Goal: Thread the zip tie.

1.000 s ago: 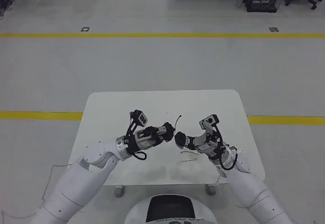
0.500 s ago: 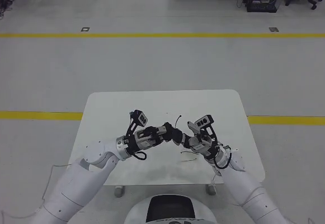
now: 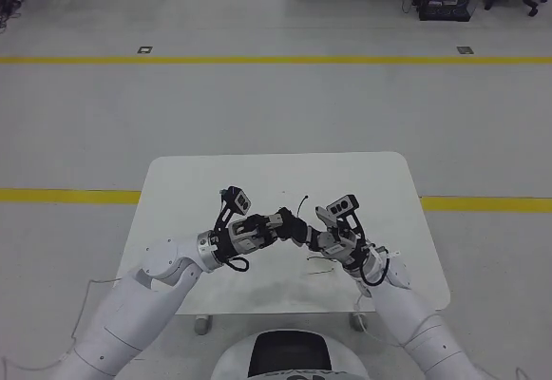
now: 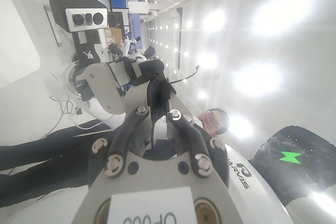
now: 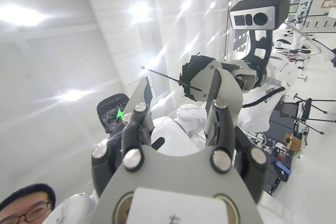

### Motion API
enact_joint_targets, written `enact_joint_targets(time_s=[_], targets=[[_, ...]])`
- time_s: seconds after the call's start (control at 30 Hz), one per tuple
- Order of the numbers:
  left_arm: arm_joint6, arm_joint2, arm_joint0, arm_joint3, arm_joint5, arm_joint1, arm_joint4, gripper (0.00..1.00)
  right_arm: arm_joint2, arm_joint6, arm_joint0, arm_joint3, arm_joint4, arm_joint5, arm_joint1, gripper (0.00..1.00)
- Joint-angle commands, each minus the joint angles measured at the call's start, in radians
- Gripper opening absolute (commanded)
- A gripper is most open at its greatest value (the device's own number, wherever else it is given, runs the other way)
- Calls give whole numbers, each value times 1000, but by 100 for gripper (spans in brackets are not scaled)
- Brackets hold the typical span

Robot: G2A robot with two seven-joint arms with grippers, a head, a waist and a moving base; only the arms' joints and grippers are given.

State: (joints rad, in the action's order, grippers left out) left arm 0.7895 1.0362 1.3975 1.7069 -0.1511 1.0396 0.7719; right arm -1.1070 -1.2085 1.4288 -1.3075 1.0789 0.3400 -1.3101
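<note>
**A:** Where was the zip tie?

**B:** In the left pincer [image 4: 157,83], held in the air above the middle of the worktop [image 3: 209,180]. That pincer was closed tight on the zip tie [image 4: 187,76], with no gap between its tips. One thin black length stuck out past the tips, slightly curved and ending in a small square head. In the top view that free end [image 3: 302,203] rose between the two arms.

**A:** And the other pincer?

**B:** The right pincer [image 5: 181,78] was partly open and gripped nothing. It faced the left pincer [image 5: 195,83] tip to tip. Seen from its own wrist, the zip tie [image 5: 162,75] ran across the gap between its fingers [image 5: 218,93].

**A:** Was it touching the tie?

**B:** I could not tell. In the left wrist view, one dark padded finger of the right pincer [image 4: 148,68] lay right against the left pincer's tip. From above, the left pincer [image 3: 292,226] and the right pincer [image 3: 310,237] met just beside each other.

**A:** Anything else on the worktop?

**B:** A few thin dark strands [image 3: 321,269] lay on the surface under the right arm. They were too fine to make out.
</note>
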Motion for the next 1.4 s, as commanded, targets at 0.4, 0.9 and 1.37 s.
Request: enact_joint_targets(time_s=[0.4,0.9,1.37], targets=[[0,0,0,0,0,0,0,0,-12,-38,-17,56,-3,0,-37,42],[0,0,0,0,0,0,0,0,-39,-83,-24,89,-24,0,-68,31],[0,0,0,0,0,0,0,0,-51,-108,-23,101,-38,0,-78,5]])
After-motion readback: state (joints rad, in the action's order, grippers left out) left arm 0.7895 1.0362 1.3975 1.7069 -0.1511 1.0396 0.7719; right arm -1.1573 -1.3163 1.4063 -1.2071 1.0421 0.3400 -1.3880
